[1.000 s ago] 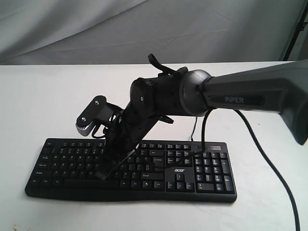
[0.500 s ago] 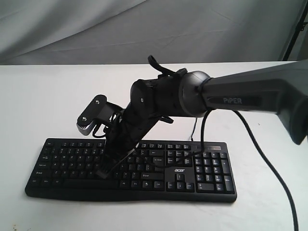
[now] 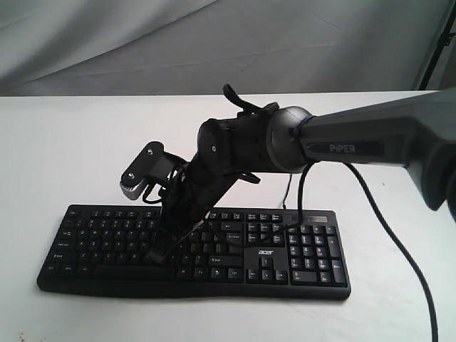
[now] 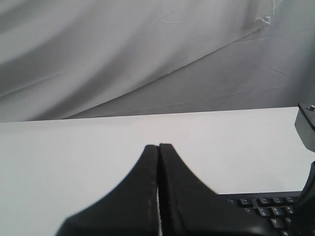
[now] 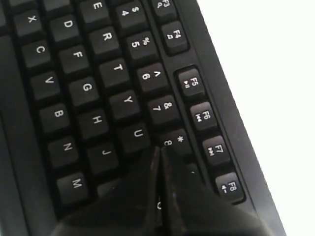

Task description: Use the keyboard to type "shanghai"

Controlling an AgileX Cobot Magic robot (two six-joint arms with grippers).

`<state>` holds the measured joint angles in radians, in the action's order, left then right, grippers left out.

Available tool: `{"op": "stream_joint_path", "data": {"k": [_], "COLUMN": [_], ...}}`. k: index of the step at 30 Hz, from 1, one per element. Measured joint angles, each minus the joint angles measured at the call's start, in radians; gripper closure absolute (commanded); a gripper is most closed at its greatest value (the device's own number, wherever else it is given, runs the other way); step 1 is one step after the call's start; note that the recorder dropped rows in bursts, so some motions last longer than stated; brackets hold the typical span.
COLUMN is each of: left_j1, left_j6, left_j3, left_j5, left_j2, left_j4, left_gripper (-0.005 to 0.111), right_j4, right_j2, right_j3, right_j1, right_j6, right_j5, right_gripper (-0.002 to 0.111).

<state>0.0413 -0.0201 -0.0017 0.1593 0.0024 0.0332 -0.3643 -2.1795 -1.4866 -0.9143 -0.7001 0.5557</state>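
The wide black keyboard (image 3: 100, 242) lies on the white table, its acer logo (image 3: 265, 251) right of centre. My right gripper (image 3: 158, 255) reaches across from the right and points down at the letter keys left of centre, fingers pressed together, holding nothing. In the right wrist view its tips (image 5: 160, 147) sit between the U key (image 5: 138, 133) and the 8 key (image 5: 172, 141); the keys beneath the fingers are hidden. My left gripper (image 4: 158, 146) is shut and empty above bare table, with a corner of the keyboard (image 4: 268, 206) beside it. It does not show in the exterior view.
The right arm's dark grey forearm marked PiPER (image 3: 356, 148) spans the scene above the number pad. A thick black arm cable (image 3: 399, 242) trails over the table at the right. A grey cloth backdrop (image 3: 214, 43) hangs behind the table.
The right gripper's tip has shifted slightly rightward along the letter keys, and the wrist with its camera has moved right. Its fingers stay shut.
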Motion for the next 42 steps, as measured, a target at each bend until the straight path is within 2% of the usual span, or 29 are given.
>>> {"op": "stream_joint_path", "data": {"k": [10,18,23,27,32,38,42], "left_j1": [0.0,0.0,0.0,0.0,0.0,0.0,0.0], "left_j6": [0.0,0.0,0.0,0.0,0.0,0.0,0.0], "left_j3": [0.0,0.0,0.0,0.0,0.0,0.0,0.0], "left_j5": [0.0,0.0,0.0,0.0,0.0,0.0,0.0], "left_j2": [0.0,0.0,0.0,0.0,0.0,0.0,0.0], "left_j4": [0.0,0.0,0.0,0.0,0.0,0.0,0.0], "left_gripper": [0.107,0.107,0.107,0.107,0.107,0.107,0.107], "right_j4": [-0.018,0.053,0.071,0.064,0.041,0.048,0.085], "right_j2": [-0.001,0.128,0.276,0.585,0.859,0.965,1.05], "right_j3": [0.0,0.001,0.046,0.214,0.328,0.332,0.332], "right_j1": [0.0,0.0,0.0,0.0,0.0,0.0,0.002], "right_j6": [-0.006,0.008,0.018,0.051,0.163,0.176,0.216], "right_j5": [-0.003,0.023,0.0,-0.172,-0.201,-0.216,-0.345], "right_gripper": [0.108,0.108,0.108,0.108,0.108,0.108,0.108]}}
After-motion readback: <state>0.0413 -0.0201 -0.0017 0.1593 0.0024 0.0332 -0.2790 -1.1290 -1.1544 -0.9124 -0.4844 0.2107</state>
